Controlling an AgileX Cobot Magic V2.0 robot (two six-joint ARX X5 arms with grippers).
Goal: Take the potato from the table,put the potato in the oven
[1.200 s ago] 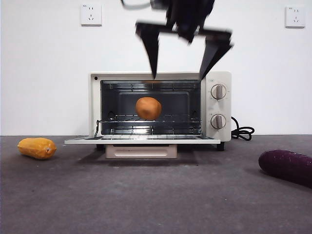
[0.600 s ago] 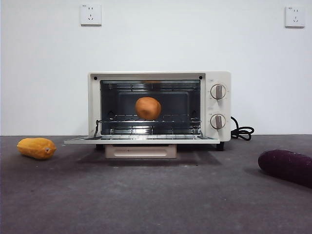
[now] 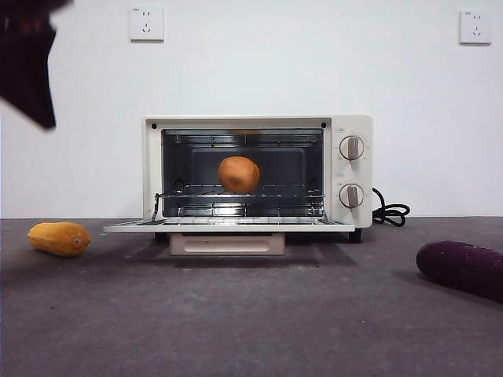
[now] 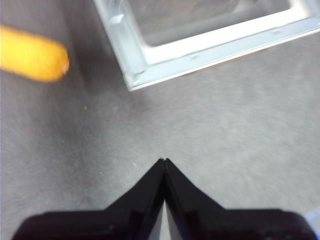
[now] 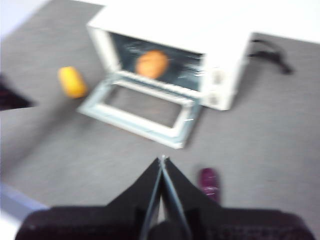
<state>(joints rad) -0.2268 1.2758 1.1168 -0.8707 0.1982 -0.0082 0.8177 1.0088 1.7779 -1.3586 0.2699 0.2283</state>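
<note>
The potato point(image 3: 239, 174) is a round orange-brown lump resting on the wire rack inside the oven point(image 3: 153, 173), and it also shows in the right wrist view point(image 5: 151, 64). The oven door point(image 3: 228, 225) lies folded down flat. My left gripper point(image 4: 164, 161) is shut and empty, above the table point(image 3: 251, 322) near the door's corner point(image 4: 132, 80). A dark part of an arm point(image 3: 27, 67) hangs at the upper left of the front view. My right gripper point(image 5: 162, 159) is shut and empty, high above the table and well back from the oven point(image 5: 220, 60).
An elongated yellow-orange vegetable point(image 3: 60, 238) lies left of the oven, seen also beside the left gripper point(image 4: 32, 55). A long dark purple vegetable point(image 3: 461, 268) lies at the right. The black cord point(image 3: 391, 212) trails from the oven's right side. Two wall sockets sit high on the white wall.
One second ago an open gripper hung above the oven's front; it rose out of the front view. A dark arm now shows at the top left corner. The potato has not moved.
</note>
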